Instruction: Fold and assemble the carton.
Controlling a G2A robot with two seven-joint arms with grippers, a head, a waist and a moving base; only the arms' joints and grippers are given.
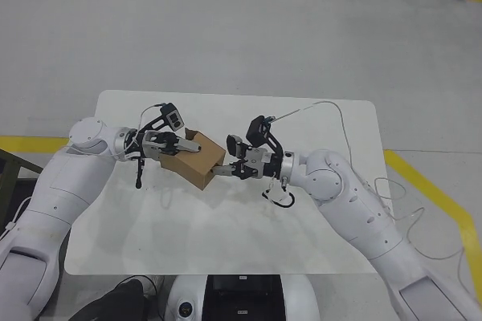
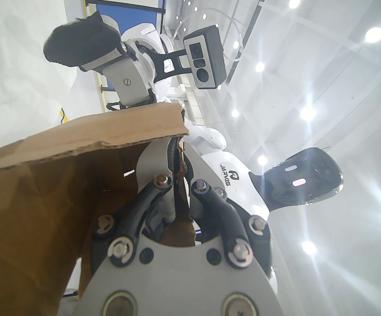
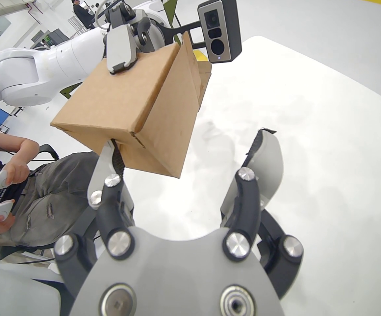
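Arms bent inward: left gripper (image 1: 191, 148) clamps the carton (image 1: 198, 162), right gripper (image 1: 227, 157) has fingers spread (one touching it).

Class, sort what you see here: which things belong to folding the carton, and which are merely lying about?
In the job: carton, held by the left gripper; right gripper, open, at its lower corner.
Lying about: white cable over the table; yellow floor line.

We note a white, round-cornered desk (image 1: 225, 233) on pale grey floor (image 1: 225, 40), a yellow line (image 1: 434, 190) crossing it; bright ceiling lights (image 2: 373, 34) overhead, large hall.
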